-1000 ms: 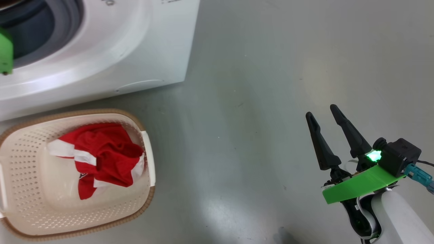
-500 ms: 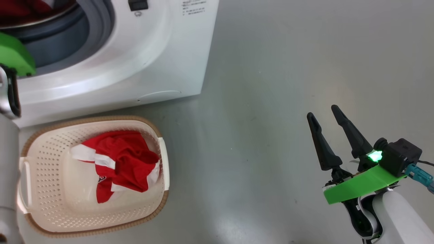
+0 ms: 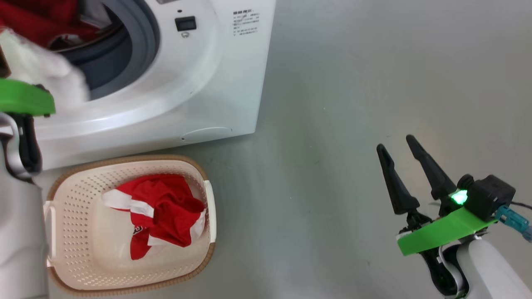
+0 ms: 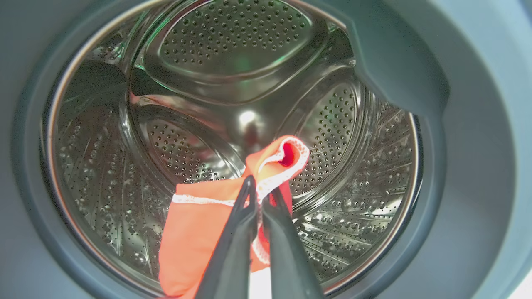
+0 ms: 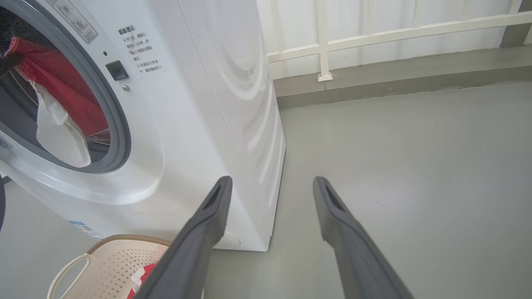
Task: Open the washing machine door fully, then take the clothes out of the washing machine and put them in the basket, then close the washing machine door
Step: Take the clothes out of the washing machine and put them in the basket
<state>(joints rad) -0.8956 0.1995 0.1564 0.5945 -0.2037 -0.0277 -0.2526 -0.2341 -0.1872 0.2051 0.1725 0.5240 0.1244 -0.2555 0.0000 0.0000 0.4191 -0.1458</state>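
Note:
My left gripper (image 4: 258, 195) is shut on a red garment with white stitching (image 4: 195, 232), which hangs in front of the steel drum (image 4: 232, 45). In the right wrist view the same red and white garment (image 5: 62, 91) dangles in the mouth of the washing machine (image 5: 216, 104). More red clothes (image 3: 166, 211) lie in the cream basket (image 3: 137, 160) on the floor in front of the machine (image 3: 232, 83). My right gripper (image 3: 395, 143) hovers open and empty over the floor at the right, its fingers spread wide (image 5: 272, 180). The washing machine door is out of view.
The grey rubber ring (image 3: 145, 37) frames the drum opening. My left arm's green mount (image 3: 25, 101) and pale forearm stand just left of the basket. A white railing and wall (image 5: 374, 33) run behind the machine. Bare grey floor (image 3: 353, 83) stretches to the right.
The head camera has shifted, showing more of the machine front. My left arm has drawn back from the drum, bringing a red and white garment to the opening. The right gripper has stayed put.

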